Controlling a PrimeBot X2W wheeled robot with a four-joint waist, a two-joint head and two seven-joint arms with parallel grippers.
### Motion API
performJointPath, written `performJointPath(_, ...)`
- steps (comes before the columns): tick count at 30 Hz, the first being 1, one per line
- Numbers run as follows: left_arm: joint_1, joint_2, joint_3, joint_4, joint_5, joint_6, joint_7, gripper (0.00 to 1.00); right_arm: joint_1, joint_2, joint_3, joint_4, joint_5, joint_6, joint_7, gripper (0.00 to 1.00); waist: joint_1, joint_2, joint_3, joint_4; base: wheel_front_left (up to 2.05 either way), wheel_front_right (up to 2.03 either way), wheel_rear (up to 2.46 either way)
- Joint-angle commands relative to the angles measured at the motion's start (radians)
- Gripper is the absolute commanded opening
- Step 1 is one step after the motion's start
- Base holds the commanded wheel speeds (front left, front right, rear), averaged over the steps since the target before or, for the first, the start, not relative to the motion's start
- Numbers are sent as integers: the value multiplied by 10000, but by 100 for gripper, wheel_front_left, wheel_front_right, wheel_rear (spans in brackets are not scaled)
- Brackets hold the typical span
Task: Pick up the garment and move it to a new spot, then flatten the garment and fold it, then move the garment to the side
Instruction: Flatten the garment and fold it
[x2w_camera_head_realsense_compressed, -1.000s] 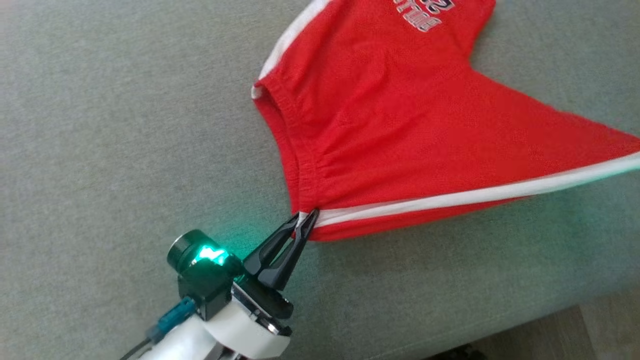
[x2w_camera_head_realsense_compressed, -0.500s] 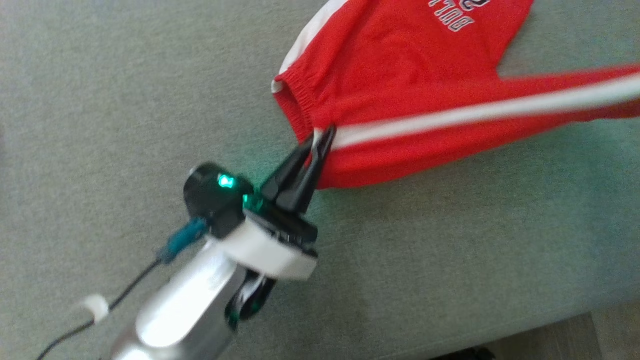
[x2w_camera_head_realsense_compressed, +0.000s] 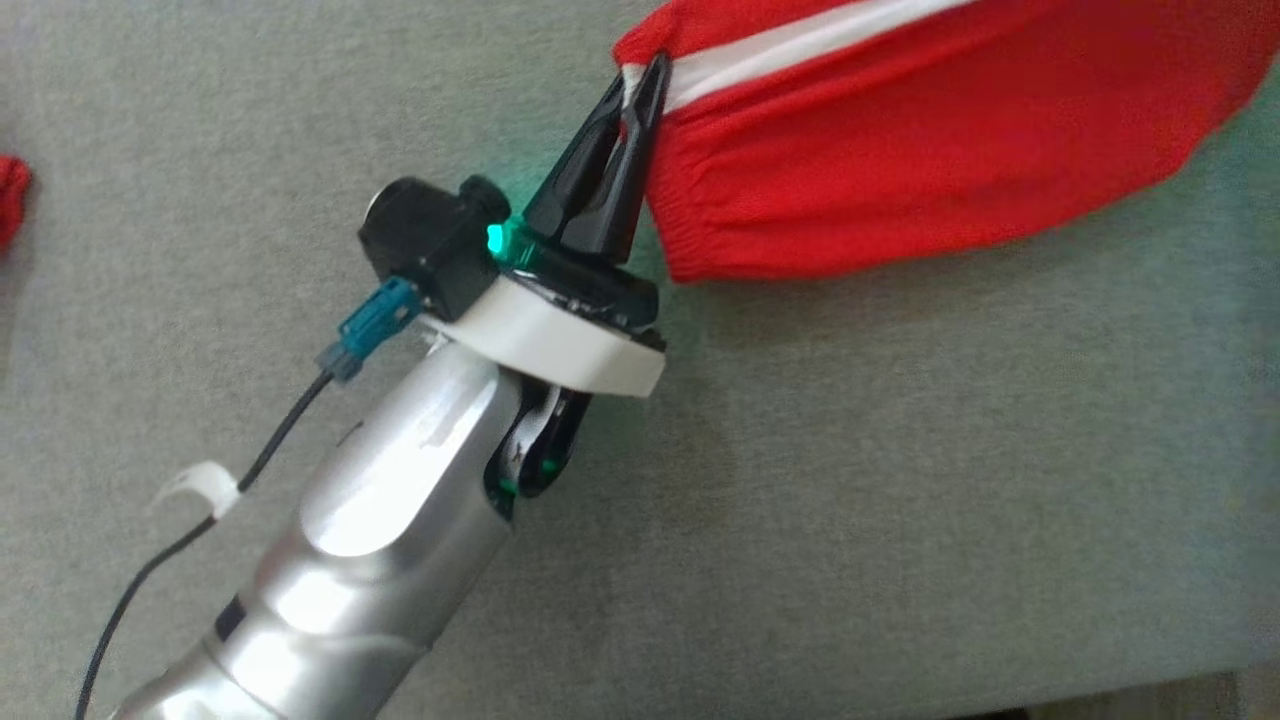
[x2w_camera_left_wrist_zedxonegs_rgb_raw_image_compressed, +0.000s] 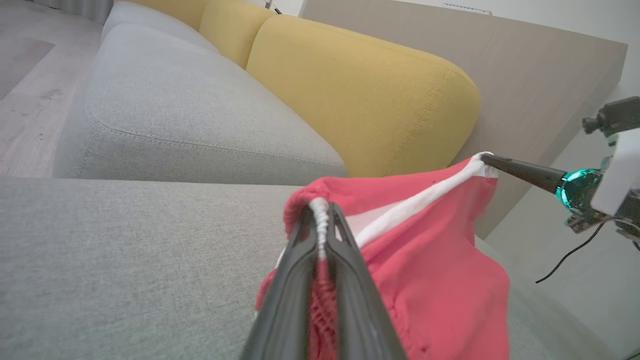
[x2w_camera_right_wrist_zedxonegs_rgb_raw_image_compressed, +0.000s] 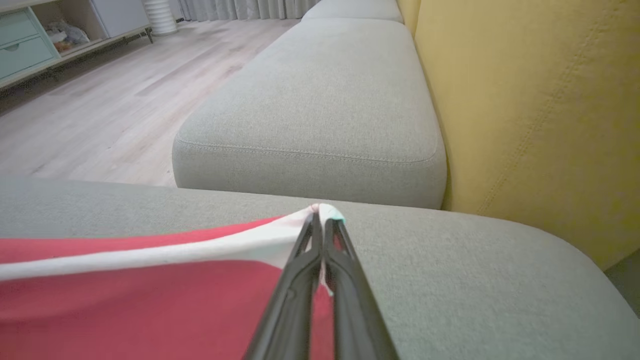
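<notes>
Closest to me, my left gripper (x2w_camera_head_realsense_compressed: 640, 78) has its two dark fingers pinched together on the corner of the elastic waistband (x2w_camera_head_realsense_compressed: 690, 215) of the red shorts (x2w_camera_head_realsense_compressed: 930, 150), right where the white side stripe (x2w_camera_head_realsense_compressed: 790, 45) begins. A green light glows at the gripper's base, and a black cable (x2w_camera_head_realsense_compressed: 270, 450) trails off the silver forearm.

From that pinch the stripe runs up and toward my right, out past the top edge of the head view; that is the shorts' long axis. In the left wrist view the stripe ends at my right gripper (x2w_camera_left_wrist_zedxonegs_rgb_raw_image_compressed: 486, 159), whose fingers are closed on its far end. The striped edge is drawn in a line between both claws, and the red cloth sags beneath it.

The fabric is a bright red mesh, puckered at the waistband, with a rounded, drooping lower edge. I'm holding the shorts over the grey seat cushion (x2w_camera_head_realsense_compressed: 900, 480) of a sofa; whether the hanging part touches it I cannot tell. Behind stand yellow back cushions (x2w_camera_left_wrist_zedxonegs_rgb_raw_image_compressed: 360, 100). Farthest off are a pale wooden floor (x2w_camera_right_wrist_zedxonegs_rgb_raw_image_compressed: 100, 110) and a cabinet with teal drawers (x2w_camera_right_wrist_zedxonegs_rgb_raw_image_compressed: 20, 45).
</notes>
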Motion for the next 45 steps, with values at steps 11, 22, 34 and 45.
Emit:
performJointPath(11,-1029,-534,242,543,-268,31,-195,11,-2583,24,1936,1759,-472,67,-45,97,-1,0,766,749,0,0,0)
performJointPath(22,-409,-514,83,1089,277,690,-659,100,-2106,-262,2897,2291,843,67,-1240,100,-1,0,258,928,0,0,0)
performJointPath(34,1802,-378,1619,-1340,2578,1977,-832,100,-1151,-357,2685,4101,1278,67,-909,100,-1,0,-154,1588,0,0,0)
performJointPath(45,3301,-634,2393,-2560,3927,1699,-834,100,-831,16,2518,5736,1712,67,467,0,-1,0,-303,2438,0,0,0)
